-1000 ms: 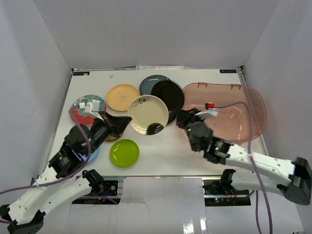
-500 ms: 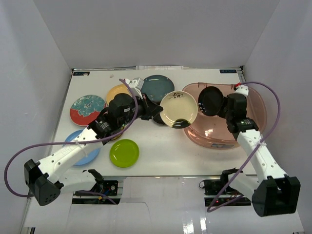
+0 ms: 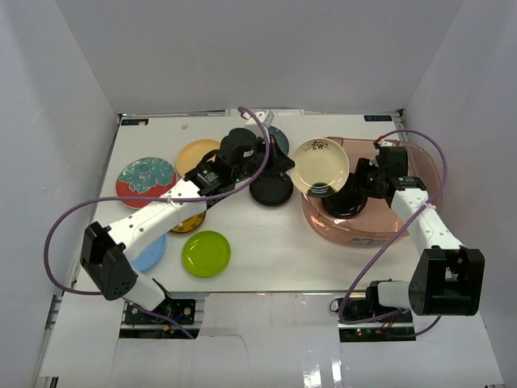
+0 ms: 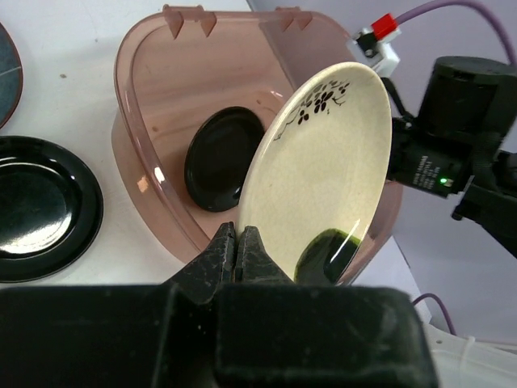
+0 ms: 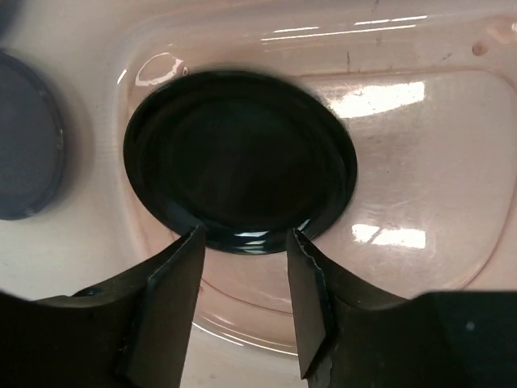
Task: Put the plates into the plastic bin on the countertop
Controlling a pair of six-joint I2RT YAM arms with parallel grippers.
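My left gripper (image 3: pixel 288 166) (image 4: pixel 238 242) is shut on the rim of a cream plate (image 3: pixel 321 166) (image 4: pixel 323 170) with a dark floral mark, held tilted on edge over the left rim of the pinkish plastic bin (image 3: pixel 424 174) (image 4: pixel 157 97). A black plate (image 3: pixel 342 204) (image 4: pixel 221 158) (image 5: pixel 238 158) lies inside the bin (image 5: pixel 412 162). My right gripper (image 3: pixel 361 191) (image 5: pixel 242 242) hangs open just above that plate's near edge, with nothing between its fingers.
On the white countertop (image 3: pixel 266 267) lie a second black plate (image 3: pixel 271 191) (image 4: pixel 40 210), a red-and-teal plate (image 3: pixel 145 179), a yellow-orange plate (image 3: pixel 197 153), a lime green plate (image 3: pixel 206 253) and a light blue plate (image 3: pixel 155 252). A dark teal plate (image 3: pixel 276 137) is mostly hidden behind my left arm.
The left gripper has carried the cream plate right, to the bin's left rim. The right gripper has lowered, opened and let go of the black plate, which now lies in the bin.
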